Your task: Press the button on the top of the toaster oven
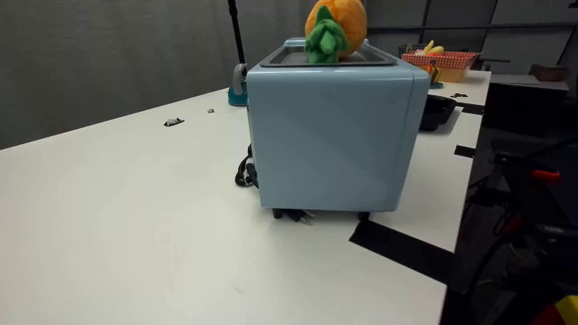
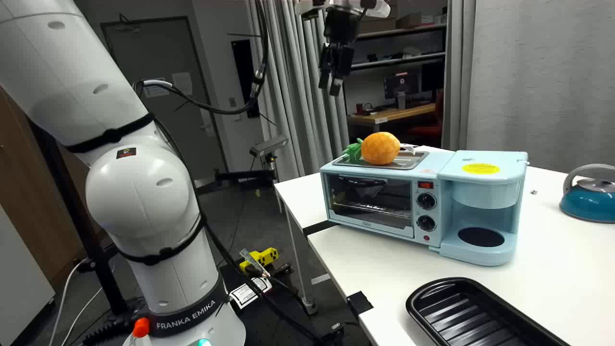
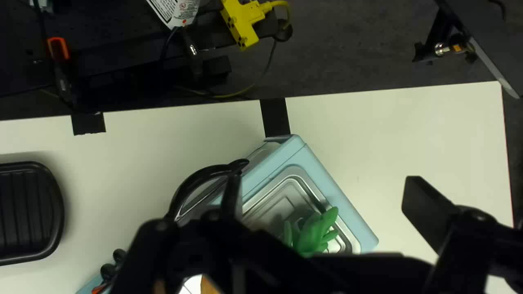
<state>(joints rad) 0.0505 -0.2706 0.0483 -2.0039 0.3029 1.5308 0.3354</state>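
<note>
The pale blue toaster oven (image 1: 334, 140) stands on the white table. In an exterior view its front (image 2: 427, 209) shows a glass door, two dark knobs (image 2: 426, 201) and a red switch (image 2: 425, 185). A yellow oval label (image 2: 480, 168) is on its right-hand lid. I cannot make out a separate button on top. An orange plush fruit with green leaves (image 2: 381, 148) lies on its metal top tray (image 2: 413, 162). My gripper (image 2: 330, 87) hangs well above the oven. In the wrist view the fingers (image 3: 330, 200) are wide apart with nothing gripped; the oven (image 3: 304, 159) is below, partly hidden.
A black ribbed pan (image 2: 480, 317) lies at the table's front edge. A teal kettle (image 2: 588, 199) stands beyond the oven. A checked basket (image 1: 456, 61) is farther along the table (image 1: 135, 216). A black cord (image 1: 246, 174) lies behind the oven.
</note>
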